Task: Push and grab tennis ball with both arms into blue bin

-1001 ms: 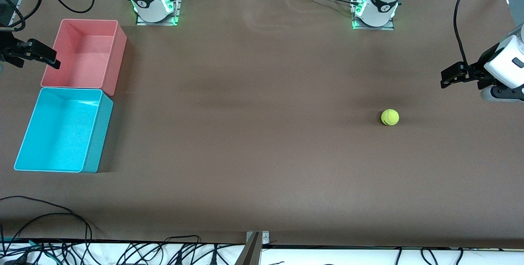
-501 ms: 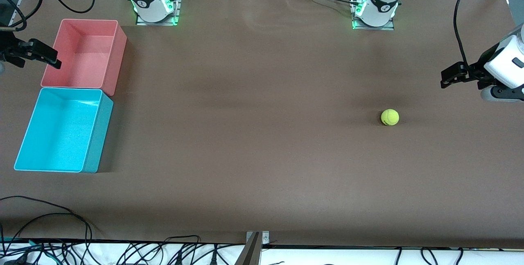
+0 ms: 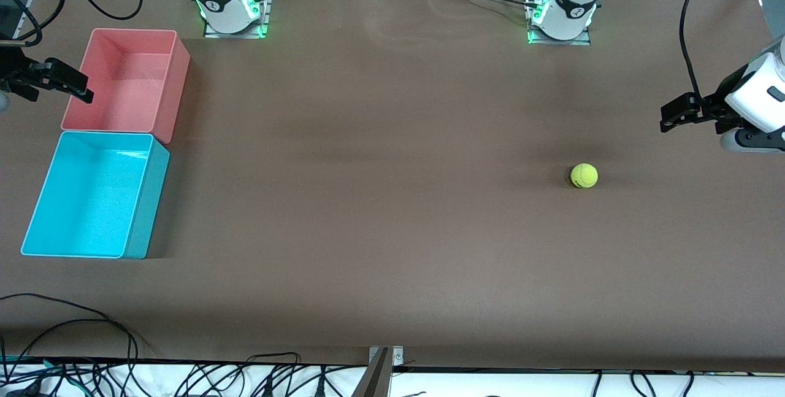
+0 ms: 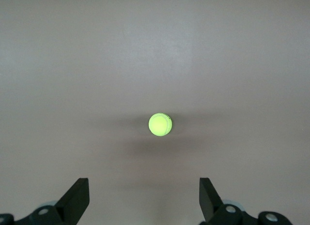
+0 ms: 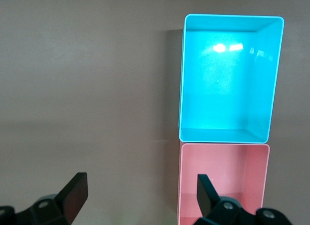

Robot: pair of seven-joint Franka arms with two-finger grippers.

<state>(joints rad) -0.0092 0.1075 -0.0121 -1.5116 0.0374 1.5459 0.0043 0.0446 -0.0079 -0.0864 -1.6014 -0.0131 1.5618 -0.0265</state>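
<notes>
The tennis ball (image 3: 584, 176) is a small yellow-green ball lying alone on the brown table toward the left arm's end. In the left wrist view the tennis ball (image 4: 160, 124) sits ahead of the left gripper (image 4: 144, 188), well apart from its fingers. The left gripper (image 3: 667, 116) hangs open and empty over the table's end. The blue bin (image 3: 146, 207) stands empty at the right arm's end, and the blue bin (image 5: 272, 79) also shows in the right wrist view. My right gripper (image 3: 83, 87) hovers open and empty at the pink bin's outer edge, as does the right gripper (image 5: 140, 188).
A pink bin (image 3: 175, 90) of the same shape touches the blue bin, farther from the front camera; the pink bin (image 5: 256, 176) is empty. Cables (image 3: 92, 323) lie along the table's front edge. The arms' bases (image 3: 230, 10) stand at the back.
The right gripper has shifted very slightly beside the pink bin. The ball, the bins and the left arm have not moved.
</notes>
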